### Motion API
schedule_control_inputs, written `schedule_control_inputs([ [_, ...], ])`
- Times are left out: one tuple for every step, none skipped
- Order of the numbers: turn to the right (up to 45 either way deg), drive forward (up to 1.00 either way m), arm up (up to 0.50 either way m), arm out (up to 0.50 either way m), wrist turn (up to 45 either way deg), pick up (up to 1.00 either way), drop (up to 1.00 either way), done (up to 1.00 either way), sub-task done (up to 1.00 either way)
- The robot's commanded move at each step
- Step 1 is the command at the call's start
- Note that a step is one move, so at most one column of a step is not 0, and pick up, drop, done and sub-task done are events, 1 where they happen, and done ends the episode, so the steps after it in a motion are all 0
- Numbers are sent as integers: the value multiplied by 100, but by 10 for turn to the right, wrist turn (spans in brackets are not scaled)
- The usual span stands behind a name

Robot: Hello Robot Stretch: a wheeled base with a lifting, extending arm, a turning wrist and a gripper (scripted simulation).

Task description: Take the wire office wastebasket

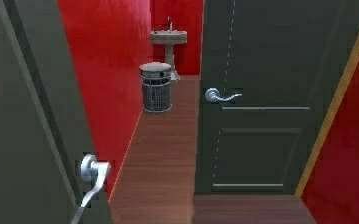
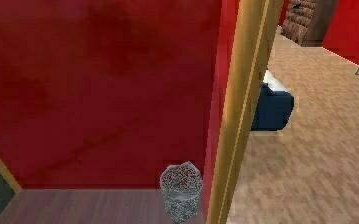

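Note:
A round wire-mesh wastebasket [image 2: 182, 192] stands on the wooden floor at the foot of the red wall, just left of a tan door frame [image 2: 237, 100], low in the arm side view. In the forward view a grey cylindrical bin [image 1: 156, 88] with a slotted lower wall stands on the floor down a narrow passage, against the red wall on the left.
A dark door [image 1: 272, 95] with a silver lever handle [image 1: 222, 96] stands on the forward view's right. Another dark door [image 1: 32, 120] with a handle [image 1: 92, 172] is at the near left. A white pedestal sink [image 1: 169, 45] stands behind the bin. Past the frame are a blue seat [image 2: 273, 108] and shelves [image 2: 307, 20].

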Motion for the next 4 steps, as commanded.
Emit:
schedule_control_inputs([
  [0,0,10,0,0,0,0,0,0],
  [0,0,0,42,0,0,0,0,0],
  [0,0,0,0,450,0,0,0,0],
  [0,0,0,0,450,0,0,0,0],
])
